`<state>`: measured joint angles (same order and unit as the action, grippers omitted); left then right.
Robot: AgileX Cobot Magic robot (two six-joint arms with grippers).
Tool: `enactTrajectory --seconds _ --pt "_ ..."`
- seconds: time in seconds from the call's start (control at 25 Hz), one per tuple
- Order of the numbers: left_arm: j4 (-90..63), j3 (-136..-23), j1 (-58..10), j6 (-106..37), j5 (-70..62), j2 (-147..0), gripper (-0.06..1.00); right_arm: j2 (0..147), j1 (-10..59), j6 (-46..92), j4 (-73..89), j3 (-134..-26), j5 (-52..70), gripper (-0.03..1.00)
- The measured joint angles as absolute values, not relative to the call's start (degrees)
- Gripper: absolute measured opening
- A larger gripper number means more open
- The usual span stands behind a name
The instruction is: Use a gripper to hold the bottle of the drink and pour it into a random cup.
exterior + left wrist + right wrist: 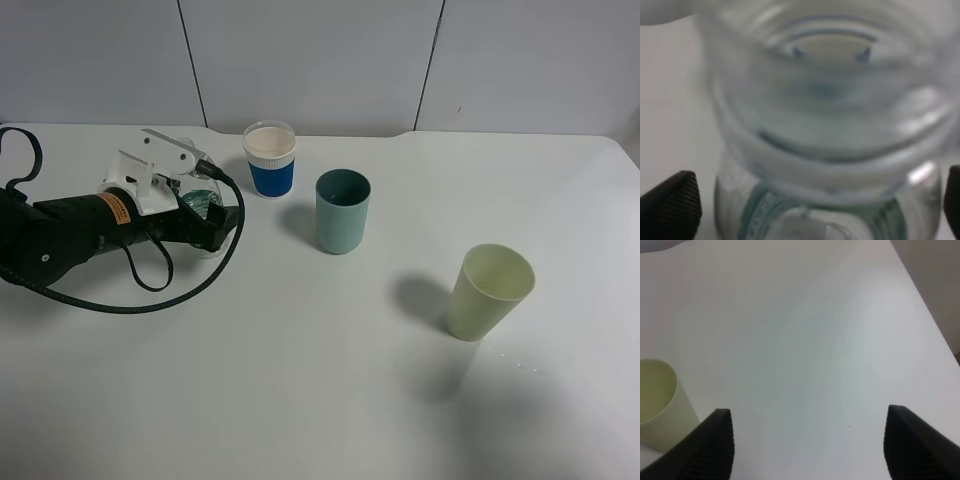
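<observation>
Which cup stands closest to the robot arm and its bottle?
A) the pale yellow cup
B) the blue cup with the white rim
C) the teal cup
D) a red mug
B: in the high view the blue cup with the white rim stands just beyond the left gripper and the bottle, nearer than the teal cup or the pale yellow cup.

High view overlooks table (pixel 320 400); left wrist close on bottle (pixel 830 125); right wrist shares cream cup (pixel 657 405).
</observation>
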<state>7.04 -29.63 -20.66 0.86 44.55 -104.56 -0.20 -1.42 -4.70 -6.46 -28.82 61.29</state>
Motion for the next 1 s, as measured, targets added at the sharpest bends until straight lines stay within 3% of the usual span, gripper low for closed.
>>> enactTrajectory --seconds 0.24,1.0 --pt "6.74 -29.58 -21.2 2.1 40.78 -99.52 0.99 -0.2 -1.42 -4.7 -6.46 -28.82 61.29 0.63" --pt "6.8 -29.45 -21.92 3.04 7.27 -65.67 0.99 -0.2 -1.42 -4.7 -6.46 -28.82 61.29 0.63"
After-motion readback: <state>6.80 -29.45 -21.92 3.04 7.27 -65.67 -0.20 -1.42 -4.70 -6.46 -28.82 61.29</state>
